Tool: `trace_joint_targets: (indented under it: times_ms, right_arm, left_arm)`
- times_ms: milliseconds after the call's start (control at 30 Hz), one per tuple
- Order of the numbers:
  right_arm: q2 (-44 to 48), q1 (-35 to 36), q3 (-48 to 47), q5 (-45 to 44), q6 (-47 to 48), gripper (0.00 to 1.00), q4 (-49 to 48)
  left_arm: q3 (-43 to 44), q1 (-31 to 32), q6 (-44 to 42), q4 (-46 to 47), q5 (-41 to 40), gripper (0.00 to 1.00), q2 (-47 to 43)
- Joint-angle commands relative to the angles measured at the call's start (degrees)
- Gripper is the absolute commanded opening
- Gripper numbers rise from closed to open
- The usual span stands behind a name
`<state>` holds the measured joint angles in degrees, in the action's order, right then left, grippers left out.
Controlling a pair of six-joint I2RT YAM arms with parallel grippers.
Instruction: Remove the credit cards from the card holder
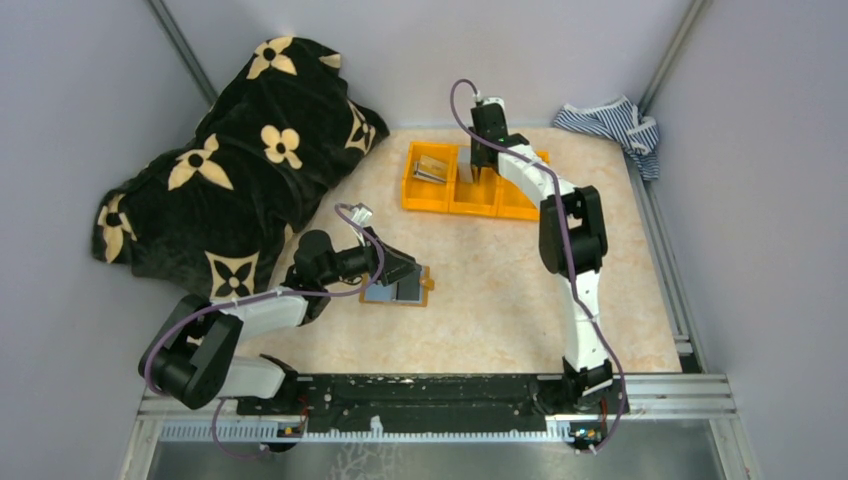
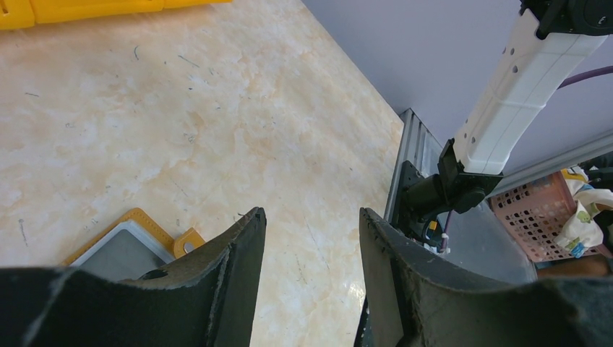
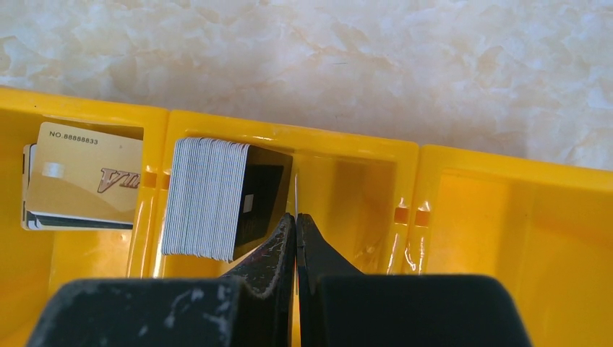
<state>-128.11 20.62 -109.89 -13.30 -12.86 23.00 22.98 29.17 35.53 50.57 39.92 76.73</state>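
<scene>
My right claw [image 3: 296, 217] is pinched shut. A thin pale sliver [image 3: 296, 191] stands up from between the tips, and I take it for a card seen edge on, held over the middle compartment of the yellow bin [image 3: 289, 136] at the tabletop's far edge, just beside the card stack [image 3: 206, 195]. I judge a card to be light, stiff and slick, so it is best nipped across its flat faces near a short edge.

My left claw [image 2: 311, 213] stands open and empty, well above the card holder [image 2: 134, 246]. The holder lies unfolded in the tabletop's left half, toward the near edge. It looks light and floppy and likely to slide, so I would pin one flap. I cannot tell whether any cards remain inside.
</scene>
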Motion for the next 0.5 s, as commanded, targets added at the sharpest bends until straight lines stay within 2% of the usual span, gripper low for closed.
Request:
trace_joint_targets:
  times_ms: [0,467]
  right_arm:
    - [-1.1,0.6,-3.4,-2.1,-0.2,0.0,-2.6]
    - [0.7,2.3,-0.3,-7.3,-0.1,0.0,-6.0]
  left_arm:
    - [-0.2,0.2,-0.6,1.1,0.9,0.57,-0.3]
    - [-0.5,0.3,-0.5,1.8,1.6,0.56,0.1]
